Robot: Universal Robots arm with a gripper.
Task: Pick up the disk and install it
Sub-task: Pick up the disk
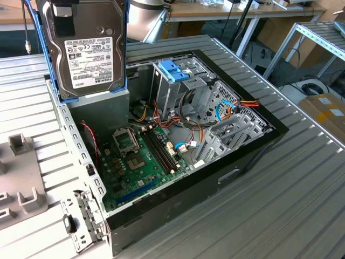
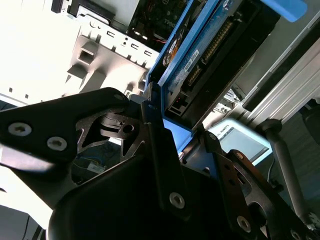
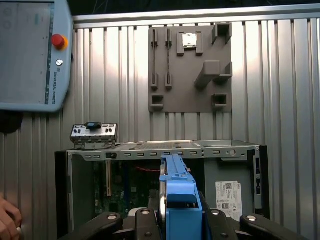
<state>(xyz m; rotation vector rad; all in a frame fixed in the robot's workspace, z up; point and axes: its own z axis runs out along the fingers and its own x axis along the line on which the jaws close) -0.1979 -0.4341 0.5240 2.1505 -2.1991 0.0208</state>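
Observation:
The disk, a silver-grey drive with a white label in a light-blue carrier frame, hangs upright in the air over the back left corner of the open computer case, at the exterior view's left. My gripper is shut on it, with black fingers clamped on the blue frame's end. In the first wrist view the disk stands edge-on between the gripper's fingers, above the case's opening. A blue bracket sits on the metal drive cage inside the case.
The case holds a green motherboard, loose cables and a grey box with a white label. A grey fixture plate, a small metal bracket and a teach pendant lie on the ribbed table. A hand shows at the edge.

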